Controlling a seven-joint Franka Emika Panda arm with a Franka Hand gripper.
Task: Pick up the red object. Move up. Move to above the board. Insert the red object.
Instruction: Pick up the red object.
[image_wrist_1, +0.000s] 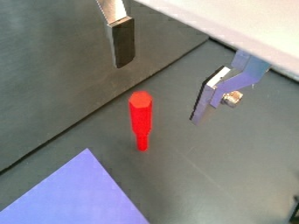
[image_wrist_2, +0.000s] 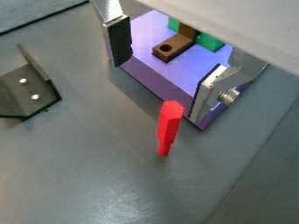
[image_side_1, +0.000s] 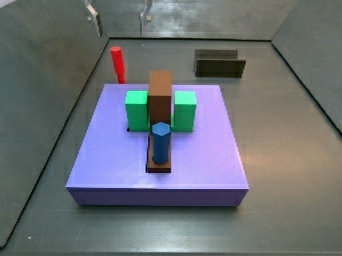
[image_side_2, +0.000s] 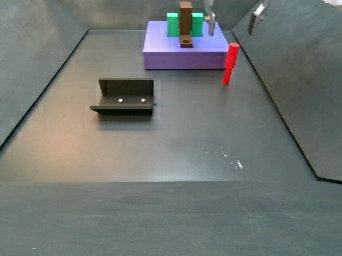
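The red object (image_wrist_1: 140, 121) is a short bright red peg that stands upright on the grey floor, just off the edge of the board (image_wrist_2: 176, 83). It also shows in the side views (image_side_1: 118, 64) (image_side_2: 231, 62). The board (image_side_1: 167, 150) is a lavender slab with two green blocks (image_side_1: 138, 110), a brown bar (image_side_1: 160, 98) and a blue peg (image_side_1: 160, 142). My gripper (image_wrist_1: 160, 90) is open and empty, above the red peg. Its fingers (image_wrist_2: 117, 39) stand wide apart on either side of the peg and do not touch it. Only the lower parts of both fingers show in the side views.
The fixture (image_side_2: 123, 97), a dark bracket, stands on the floor away from the board; it also shows in a wrist view (image_wrist_2: 26, 87) and a side view (image_side_1: 219, 64). Grey walls (image_side_1: 201, 20) enclose the floor close behind the red peg.
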